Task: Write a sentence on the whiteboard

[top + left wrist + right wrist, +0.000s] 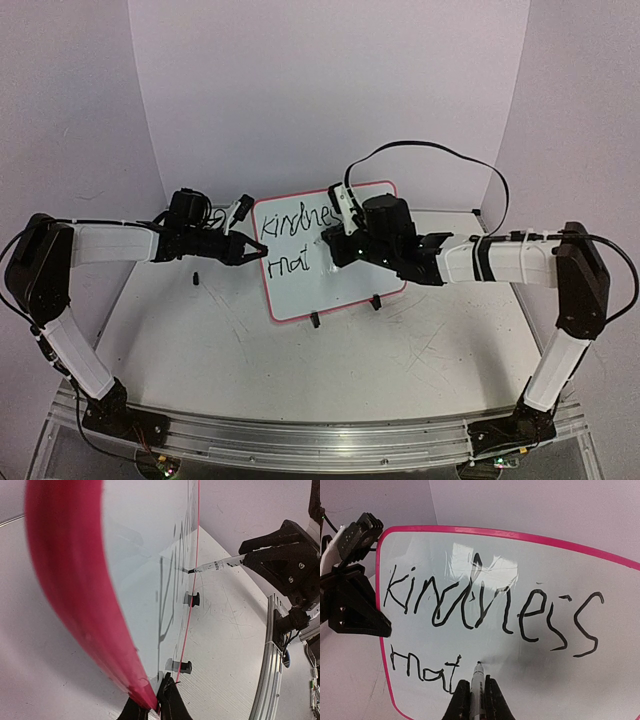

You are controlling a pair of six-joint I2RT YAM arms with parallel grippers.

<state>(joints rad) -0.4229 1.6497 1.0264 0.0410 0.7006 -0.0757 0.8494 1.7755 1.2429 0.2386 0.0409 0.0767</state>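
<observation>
Scratched grey tabletop; plain white walls behind whiteboard.

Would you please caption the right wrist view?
Right gripper holds white marker at pink-rimmed whiteboard bearing black lettering "Kindness mat".

The left arm and right arm are built of white links and black joints. A black cable is looped upper centre. Screws are set in the black right gripper.

Whiteboard on table, L end effector at left edge (marker in front).
</observation>
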